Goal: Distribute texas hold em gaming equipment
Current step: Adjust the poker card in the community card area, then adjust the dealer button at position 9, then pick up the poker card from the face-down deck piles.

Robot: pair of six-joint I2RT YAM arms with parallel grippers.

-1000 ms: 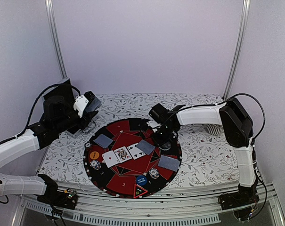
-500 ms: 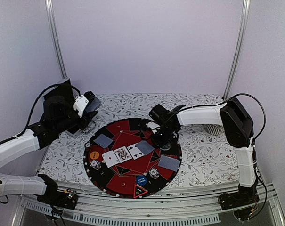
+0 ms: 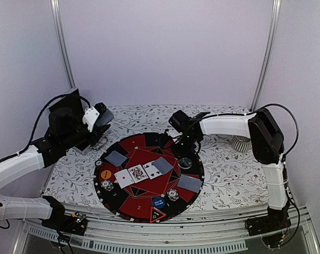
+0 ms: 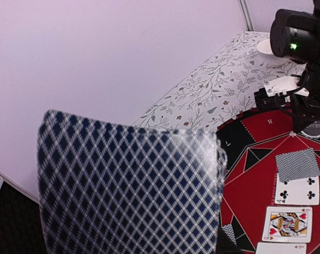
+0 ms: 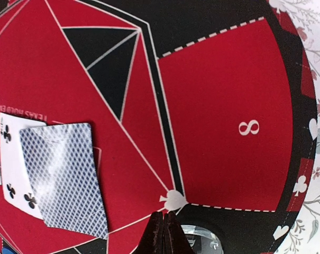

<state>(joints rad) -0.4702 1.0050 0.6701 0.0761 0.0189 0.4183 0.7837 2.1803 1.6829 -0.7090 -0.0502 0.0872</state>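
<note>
**Deck held at left, right end effector shut over the mat**

From above, the left end effector [image 3: 100, 120] hung over the far-left part of the table [image 3: 228, 177], clamped on a deck [image 3: 106, 116] of blue-backed cards. The right end effector [image 3: 183, 151] pointed down over the round red-and-black mat [image 3: 144, 157], just beside a chip [image 3: 185, 162]; I cannot tell its finger gap from this view. On the mat lay 3 face-up cards [image 3: 137, 172] in a row, a face-down card [image 3: 163, 165] at the row's right end, an orange button [image 3: 105, 173], a blue button [image 3: 158, 202] and a triangle marker [image 3: 156, 214] at the near edge. A ribbed grey cup [image 3: 239, 142] stood behind the right arm [image 3: 228, 126].

The left wrist camera added little: the deck [image 4: 130, 185] filled its lower left and hid the fingers.

Only the right wrist camera showed the right end effector [image 5: 164, 226] pinched fully closed on nothing, above the chip [image 5: 199, 235]. It also showed the face-down card [image 5: 64, 177] overlapping a clubs card [image 5: 11, 169].
</note>
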